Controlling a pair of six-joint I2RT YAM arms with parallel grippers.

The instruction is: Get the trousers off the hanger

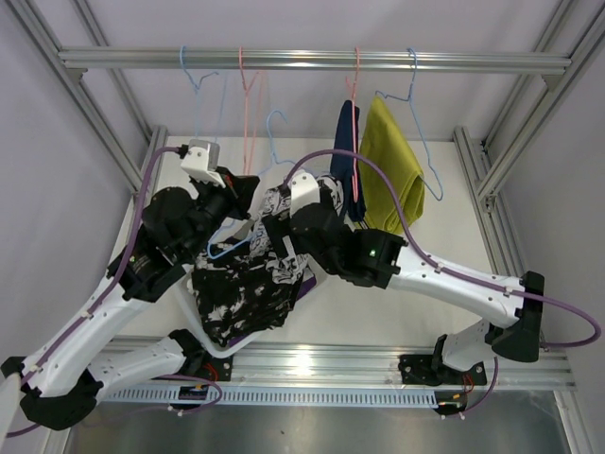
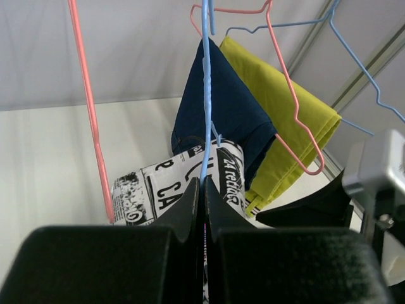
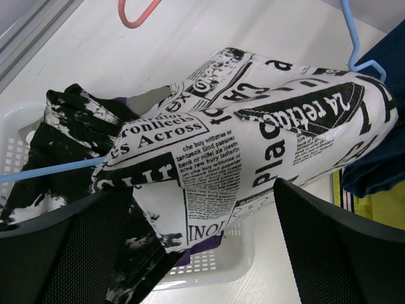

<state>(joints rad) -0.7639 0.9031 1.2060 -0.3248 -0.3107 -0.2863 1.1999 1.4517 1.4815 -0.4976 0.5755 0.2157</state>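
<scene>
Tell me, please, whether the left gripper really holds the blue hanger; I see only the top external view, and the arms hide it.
Observer: Yes. The left wrist view shows the left gripper shut on the wire of the blue hanger, next to the white printed trousers.
Operator: Thank you. Is the right gripper shut on those trousers?
Observer: No. In the right wrist view the right gripper is open, with the cloth hanging between its fingers.
Operator: And what lies beneath the cloth?
Observer: A white basket, with the black-and-white splotched trousers draped in it.
</scene>
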